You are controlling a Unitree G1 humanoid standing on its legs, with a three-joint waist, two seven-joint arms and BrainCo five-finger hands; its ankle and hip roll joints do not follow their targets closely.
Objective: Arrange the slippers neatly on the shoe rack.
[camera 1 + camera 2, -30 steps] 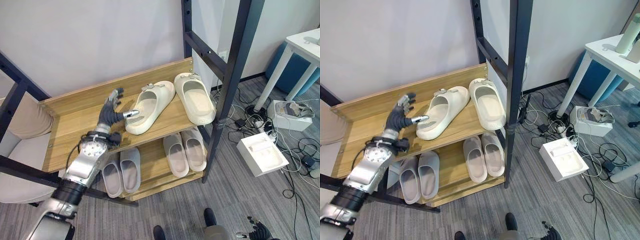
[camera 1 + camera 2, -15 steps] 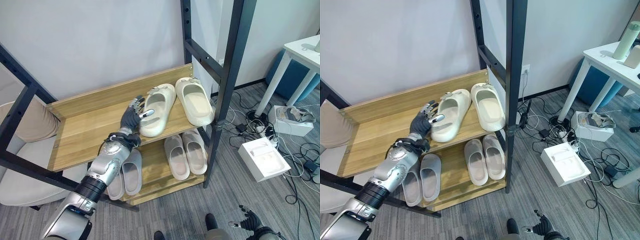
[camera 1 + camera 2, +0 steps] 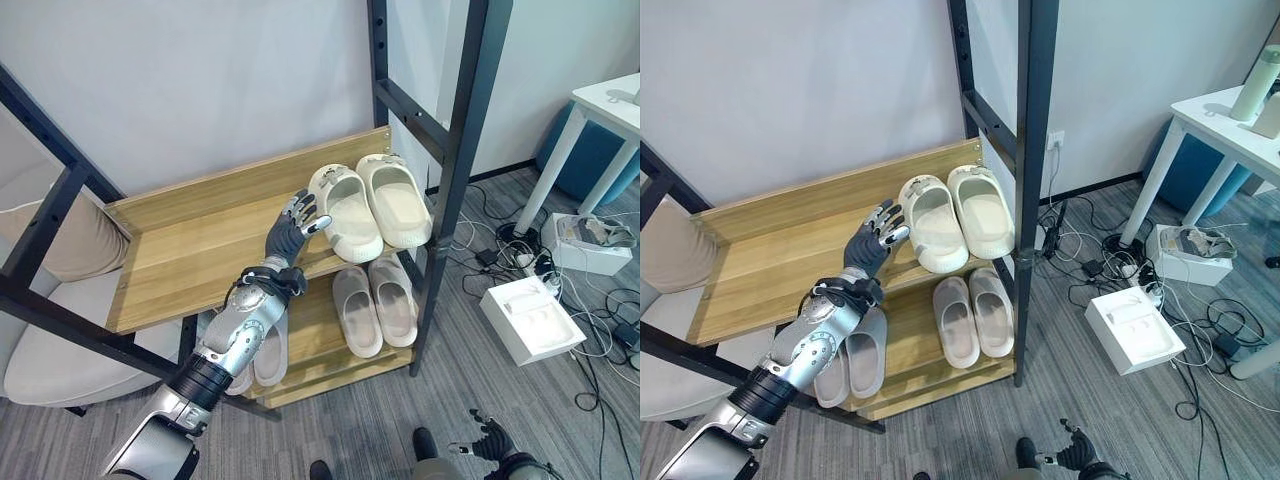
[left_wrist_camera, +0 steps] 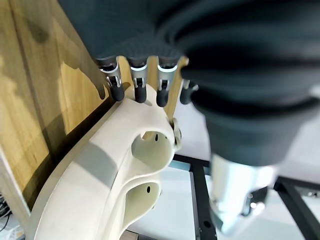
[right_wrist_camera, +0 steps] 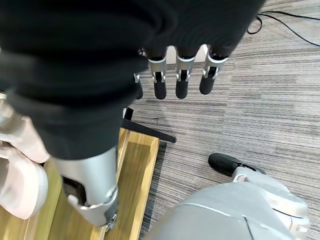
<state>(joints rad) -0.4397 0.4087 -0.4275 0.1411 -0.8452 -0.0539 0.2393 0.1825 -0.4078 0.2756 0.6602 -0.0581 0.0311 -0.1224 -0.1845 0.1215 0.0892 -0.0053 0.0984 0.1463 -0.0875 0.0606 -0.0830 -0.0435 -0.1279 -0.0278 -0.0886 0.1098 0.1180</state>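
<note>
Reaching over the upper wooden shelf (image 3: pixel 190 250) of the shoe rack (image 3: pixel 1025 150), my left hand (image 3: pixel 293 226) is spread, fingers straight and fanned, thumb held apart. My fingertips (image 4: pixel 139 93) touch or nearly touch the outer side of the left cream slipper (image 3: pixel 343 210); I hold nothing.

Both cream slippers sit at the right end of the upper shelf, side by side and nearly parallel. The right cream slipper (image 3: pixel 396 200) lies just beside its partner, next to the black upright post (image 3: pixel 458 150) of the frame. In my left wrist view, the left cream slipper (image 4: pixel 107 170) appears as a rounded pale wall with small holes just past my fingers, resting on the wood grain.

On the lower shelf (image 3: pixel 915 355) a pale grey pair (image 3: pixel 975 312) lies side by side beneath the cream pair. A second grey pair (image 3: pixel 855 362) lies further left, partly hidden behind my left forearm.

My right hand (image 3: pixel 490 438) hangs low over the grey striped carpet (image 3: pixel 1100 400), well away from the rack, its fingers (image 5: pixel 181 80) straight and relaxed, empty.

On the floor to the right lie a white box (image 3: pixel 532 318), a tangle of cables (image 3: pixel 1090 255) and a white table (image 3: pixel 1220 120). A beige cushion (image 3: pixel 75 240) sits at the left.
</note>
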